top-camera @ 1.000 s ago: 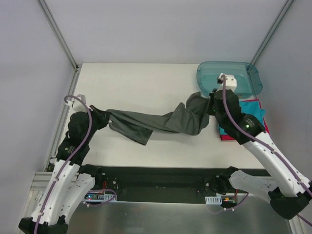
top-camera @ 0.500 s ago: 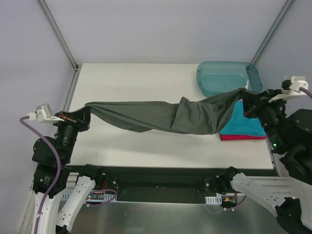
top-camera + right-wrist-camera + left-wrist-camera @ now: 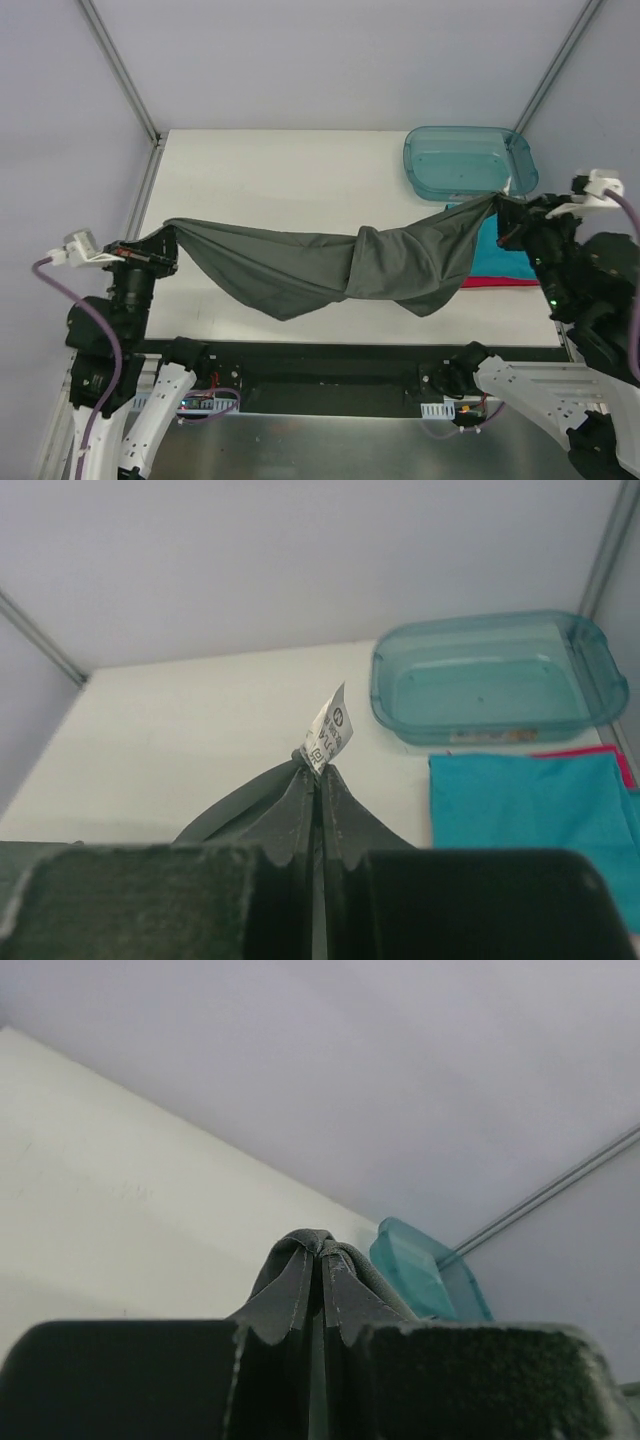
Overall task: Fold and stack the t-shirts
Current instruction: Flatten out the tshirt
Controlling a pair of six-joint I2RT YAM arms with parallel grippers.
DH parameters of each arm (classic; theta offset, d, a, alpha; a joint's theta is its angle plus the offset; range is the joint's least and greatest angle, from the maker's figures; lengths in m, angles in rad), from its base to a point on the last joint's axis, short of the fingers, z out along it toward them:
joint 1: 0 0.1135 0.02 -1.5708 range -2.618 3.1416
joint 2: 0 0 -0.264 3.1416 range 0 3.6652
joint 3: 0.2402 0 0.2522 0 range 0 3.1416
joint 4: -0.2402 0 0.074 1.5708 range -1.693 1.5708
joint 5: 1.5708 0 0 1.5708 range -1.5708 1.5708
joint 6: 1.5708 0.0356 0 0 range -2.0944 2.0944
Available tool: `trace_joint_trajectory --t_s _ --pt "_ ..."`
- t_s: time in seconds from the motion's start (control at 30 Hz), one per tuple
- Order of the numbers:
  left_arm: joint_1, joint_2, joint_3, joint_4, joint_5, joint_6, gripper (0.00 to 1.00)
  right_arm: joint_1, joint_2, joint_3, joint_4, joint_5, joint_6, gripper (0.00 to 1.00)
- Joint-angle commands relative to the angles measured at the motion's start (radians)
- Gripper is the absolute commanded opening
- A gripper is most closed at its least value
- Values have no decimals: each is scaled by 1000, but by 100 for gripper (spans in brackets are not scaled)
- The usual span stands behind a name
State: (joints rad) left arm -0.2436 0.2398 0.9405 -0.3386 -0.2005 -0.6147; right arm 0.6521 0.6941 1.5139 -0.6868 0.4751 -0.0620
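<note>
A dark charcoal-grey t-shirt point(image 3: 330, 265) hangs stretched in the air between both grippers, sagging and twisted near its middle. My left gripper point(image 3: 160, 238) is shut on its left end, and the cloth point(image 3: 310, 1245) bunches over the fingertips in the left wrist view. My right gripper point(image 3: 497, 200) is shut on its right end, where a white label point(image 3: 332, 730) sticks up from the pinched cloth point(image 3: 240, 805). A folded teal t-shirt point(image 3: 502, 255) lies on a red-pink one point(image 3: 500, 281) at the table's right edge, also seen in the right wrist view as teal t-shirt point(image 3: 530, 805).
A translucent teal plastic tub point(image 3: 465, 160) stands at the back right corner of the white table point(image 3: 280, 180). Grey walls with metal frame rails point(image 3: 120, 70) close in the sides and back.
Both grippers pulled apart and lifted, drawing the grey t-shirt off the table into a stretched hanging span. In the last half second its lower edge sagged further toward the near edge.
</note>
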Motion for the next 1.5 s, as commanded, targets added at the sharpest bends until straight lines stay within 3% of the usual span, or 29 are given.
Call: trace_joint_trajectory --t_s 0.0,0.1,0.2,0.27,0.37,0.5,0.8,0.97,1.27,1.47 --pt "-8 62 -173 -7 -22 -62 0 -2 83 -185 42 181 45 2" --pt "-8 150 -311 -7 4 -117 0 -20 209 -355 55 212 144 4" --pt "-8 265 -428 -8 32 -143 0 -71 364 -480 108 111 218 9" --pt "-8 337 -476 -7 39 -146 0 -94 476 -494 109 93 251 21" --pt "-8 406 -496 -2 44 -135 0 -94 617 -425 38 143 264 65" --pt "-8 440 -509 9 29 -122 0 -25 726 -311 -31 155 243 75" --pt "-8 402 -552 32 56 -99 0 164 985 -181 70 -76 263 75" --pt "-8 385 -562 33 69 -92 0 204 1172 -23 -20 -63 261 72" --pt "-8 383 -569 39 64 -85 0 215 1338 68 -111 2 284 66" --pt "-8 383 -574 41 59 -85 0 212 1335 65 -181 92 310 50"
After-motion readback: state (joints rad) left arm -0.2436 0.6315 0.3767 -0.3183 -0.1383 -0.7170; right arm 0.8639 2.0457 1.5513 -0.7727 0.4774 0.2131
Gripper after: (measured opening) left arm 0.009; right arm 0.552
